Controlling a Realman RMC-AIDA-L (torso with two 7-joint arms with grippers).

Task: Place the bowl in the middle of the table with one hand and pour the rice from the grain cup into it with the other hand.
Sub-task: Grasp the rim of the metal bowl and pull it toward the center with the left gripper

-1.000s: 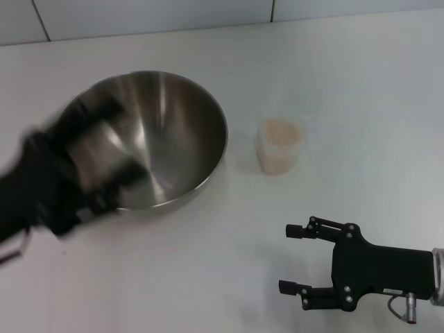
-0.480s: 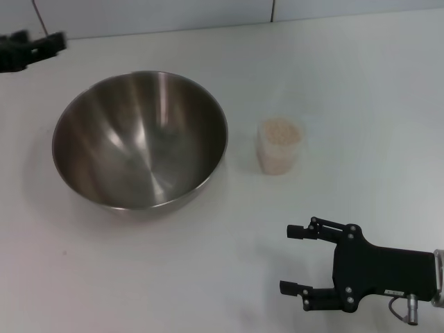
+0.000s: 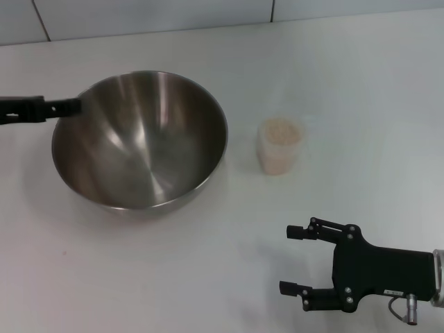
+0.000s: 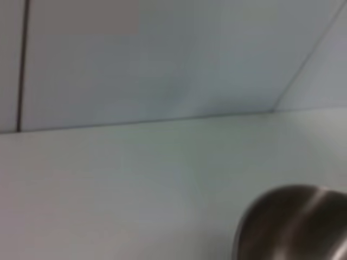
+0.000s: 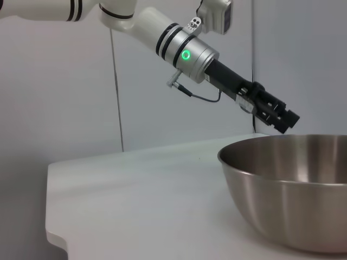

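Right gripper (image 3: 293, 258) sits nearest the robot, fingers spread apart, holding nothing. Past it, the grain cup (image 3: 280, 145) of rice (image 3: 281, 129) stands just right of the bowl (image 3: 141, 139). Left gripper (image 3: 69, 107) hangs over the bowl's far-left rim, fingers look closed, empty.

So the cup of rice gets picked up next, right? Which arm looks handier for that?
Probably the right. The right gripper waits open just in front of the grain cup, on its side of the table. The left gripper hovers by the bowl rim, which stands between it and the cup.
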